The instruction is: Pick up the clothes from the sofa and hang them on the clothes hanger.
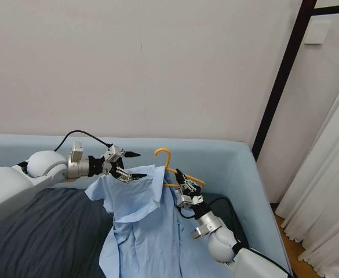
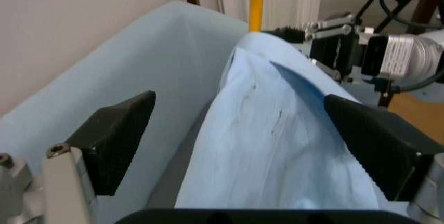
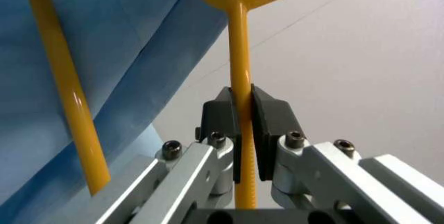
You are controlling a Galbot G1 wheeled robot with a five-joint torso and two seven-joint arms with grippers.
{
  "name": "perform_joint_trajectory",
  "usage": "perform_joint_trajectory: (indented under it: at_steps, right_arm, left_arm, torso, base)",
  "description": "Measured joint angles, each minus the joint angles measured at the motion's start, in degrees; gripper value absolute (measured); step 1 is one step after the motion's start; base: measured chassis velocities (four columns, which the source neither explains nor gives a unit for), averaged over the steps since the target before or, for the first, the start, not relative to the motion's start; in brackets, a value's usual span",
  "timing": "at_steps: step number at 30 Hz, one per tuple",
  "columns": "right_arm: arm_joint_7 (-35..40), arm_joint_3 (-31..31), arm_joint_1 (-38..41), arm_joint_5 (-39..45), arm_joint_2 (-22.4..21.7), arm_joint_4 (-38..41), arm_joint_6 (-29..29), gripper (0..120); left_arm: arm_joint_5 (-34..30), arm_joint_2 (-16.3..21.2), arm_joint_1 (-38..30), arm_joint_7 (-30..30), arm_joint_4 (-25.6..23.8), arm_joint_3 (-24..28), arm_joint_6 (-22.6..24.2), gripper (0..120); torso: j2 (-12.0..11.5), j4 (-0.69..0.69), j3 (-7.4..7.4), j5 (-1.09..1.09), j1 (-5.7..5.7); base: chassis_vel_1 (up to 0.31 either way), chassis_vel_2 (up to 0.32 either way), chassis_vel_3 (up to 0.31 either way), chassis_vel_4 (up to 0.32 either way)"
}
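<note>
A light blue shirt (image 1: 137,223) hangs over a yellow hanger (image 1: 164,157) above the sofa, its lower part trailing onto the seat. My right gripper (image 1: 183,186) holds the hanger from below. In the right wrist view its pads (image 3: 267,125) are shut on the hanger's yellow bar (image 3: 239,42), beside the shirt (image 3: 125,37). My left gripper (image 1: 132,165) is at the shirt's upper left shoulder. Its black fingers (image 2: 118,130) stand wide open, with the shirt fabric (image 2: 277,146) lying between them. In the left wrist view the hanger (image 2: 257,0) and the right gripper (image 2: 326,39) show farther off.
The sofa has a pale blue backrest (image 1: 215,153) and a dark grey seat cushion (image 1: 42,231). A black post (image 1: 279,81) runs up the wall at the right. Beyond the sofa's right arm hang white curtains (image 1: 331,191).
</note>
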Motion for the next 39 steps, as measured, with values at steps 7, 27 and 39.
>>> perform_joint_trajectory:
  at_steps: [7,27,39]
  right_arm:
    - [-0.3,-0.2,0.3,-0.9,-0.1,0.1,1.0,5]
    - [-0.5,-0.5,0.2,-2.5,0.3,-0.3,2.7,5]
    - [-0.5,-1.0,1.0,-3.1,0.5,-0.1,3.2,5]
  left_arm:
    - [1.5,-1.1,-0.2,1.5,1.9,1.8,-0.4,100]
    - [3.2,0.9,4.1,2.9,0.4,-0.3,-1.2,37]
    - [3.7,2.7,8.2,2.9,-1.3,-4.6,-1.3,7]
  torso:
    - [0.0,-0.02,0.0,0.0,0.0]
    - [0.0,-0.01,-0.01,-0.01,-0.01]
    - [0.0,-0.02,-0.01,0.0,0.0]
  base:
    - [0.0,0.0,0.0,0.0]
    - [0.0,0.0,0.0,0.0]
    - [0.0,0.0,0.0,0.0]
